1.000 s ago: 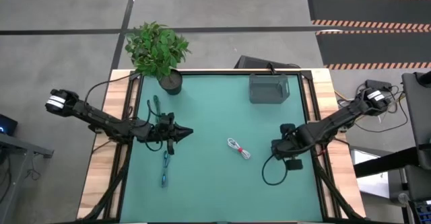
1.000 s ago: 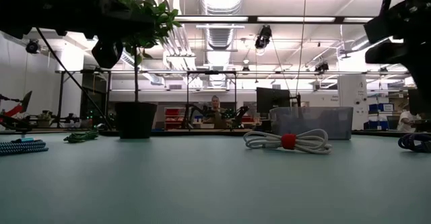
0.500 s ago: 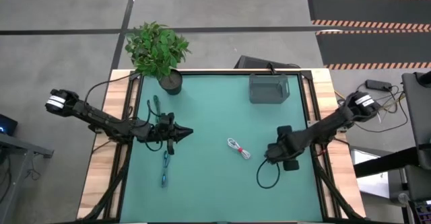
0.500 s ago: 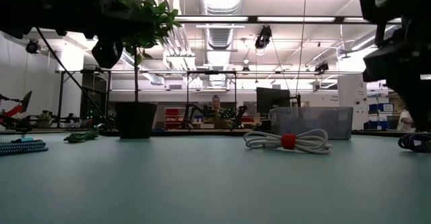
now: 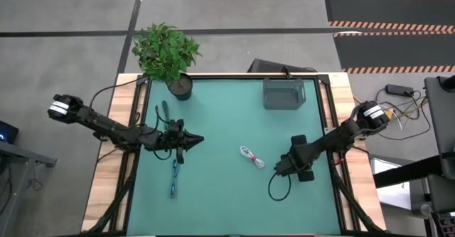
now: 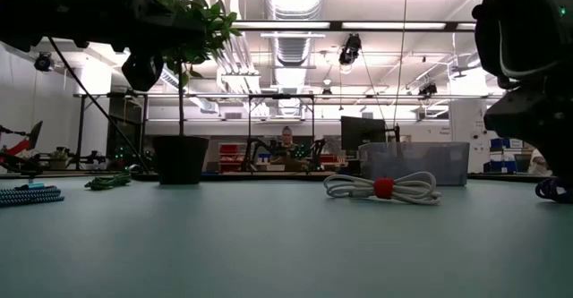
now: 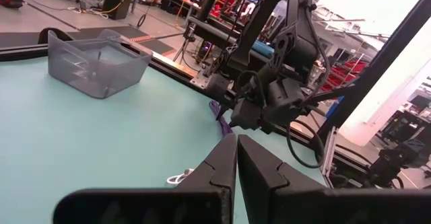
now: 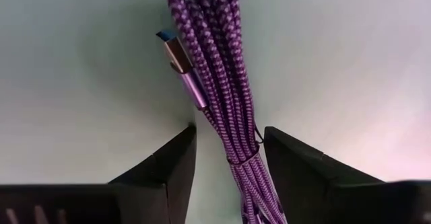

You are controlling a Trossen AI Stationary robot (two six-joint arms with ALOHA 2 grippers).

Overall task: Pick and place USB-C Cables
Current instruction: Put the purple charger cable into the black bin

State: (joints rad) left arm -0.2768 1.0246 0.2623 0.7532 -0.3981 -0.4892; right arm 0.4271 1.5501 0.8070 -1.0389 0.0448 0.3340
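Right gripper is low over the green table, right of centre, fingers spread with the purple cable lying between them; the pads flank the braided bundle but contact cannot be confirmed. Bundle's metal plug end sits on the side toward one finger. From the left wrist camera the same purple cable shows just beneath the right arm's head.

White cable with red tie lies near table centre, just left of the right gripper, apart from it. Light blue cable lies stretched on the left half, below the left gripper. Dark green cable lies farther back on the left, near the potted plant.

Left gripper hovers mid-left, fingers pressed together, nothing in them, pointing toward centre.

Clear plastic bin stands at the far edge, right of centre, well apart from all cables. Potted plant is at the far left corner.
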